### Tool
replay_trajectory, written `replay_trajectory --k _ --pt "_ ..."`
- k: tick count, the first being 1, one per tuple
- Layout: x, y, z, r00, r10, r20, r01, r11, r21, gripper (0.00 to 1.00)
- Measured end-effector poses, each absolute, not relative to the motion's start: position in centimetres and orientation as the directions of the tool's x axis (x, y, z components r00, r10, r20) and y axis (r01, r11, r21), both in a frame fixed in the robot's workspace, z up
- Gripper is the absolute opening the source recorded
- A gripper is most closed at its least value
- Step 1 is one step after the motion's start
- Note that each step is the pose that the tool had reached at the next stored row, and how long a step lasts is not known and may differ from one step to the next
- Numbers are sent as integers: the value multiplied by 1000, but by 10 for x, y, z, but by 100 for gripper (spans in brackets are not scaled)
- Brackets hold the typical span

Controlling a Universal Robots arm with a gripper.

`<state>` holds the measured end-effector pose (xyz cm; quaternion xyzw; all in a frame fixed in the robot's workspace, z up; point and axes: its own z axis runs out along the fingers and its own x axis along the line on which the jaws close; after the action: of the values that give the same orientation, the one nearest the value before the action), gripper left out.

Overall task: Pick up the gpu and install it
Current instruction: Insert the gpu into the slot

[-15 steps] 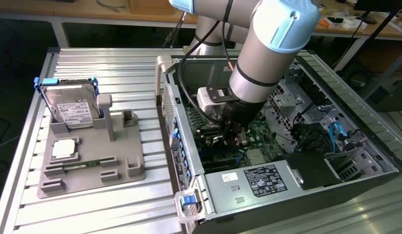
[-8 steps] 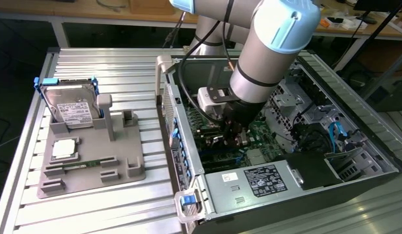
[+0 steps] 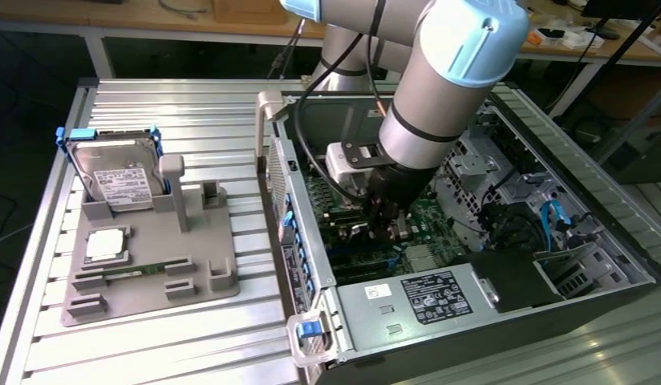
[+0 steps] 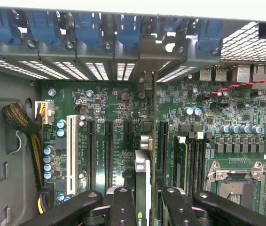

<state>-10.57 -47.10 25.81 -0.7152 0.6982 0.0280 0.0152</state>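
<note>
Closest up are the gripper (image 4: pixel 147 192) fingers (image 4: pixel 123 207), pinched narrow onto the gpu (image 4: pixel 142 172) — the card is edge-on between them, standing upright over the motherboard (image 4: pixel 105 101). Its far end runs up to the rear wall (image 4: pixel 100 52) of the case, where the vented slot covers and blue clips (image 4: pixel 86 23) line up.

Room around it is tight. A long black slot (image 4: pixel 163 146) sits just beside the card on one side, with the memory slots (image 4: pixel 189 160) and CPU socket (image 4: pixel 231 181) past that. On the other side are two more black slots (image 4: pixel 91 150), then a white one (image 4: pixel 72 150). A yellow-and-black cable bundle (image 4: pixel 22 120) hangs near the case's side wall, well apart from the card. Can't tell if the card's bottom edge is in a slot or only above one.

From the exterior view the arm (image 3: pixel 443 80) reaches straight down into the open case (image 3: pixel 275 172). The gripper is between the rear wall and the drive cage (image 3: pixel 491 172), and the power supply (image 3: pixel 427 297) boxes in the near end. Out on the table (image 3: pixel 192 104), on the exterior view's left, the gray tray (image 3: pixel 148 301) carries the hard drive (image 3: pixel 116 180) — well apart from the case.
</note>
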Motion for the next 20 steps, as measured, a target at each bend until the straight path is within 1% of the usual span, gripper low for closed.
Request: replay_trajectory --k 12,20 --pt "-101 -471 258 23 -998 -62 -999 -25 23 27" --pt "-104 -471 258 23 -997 -69 -999 -25 23 27"
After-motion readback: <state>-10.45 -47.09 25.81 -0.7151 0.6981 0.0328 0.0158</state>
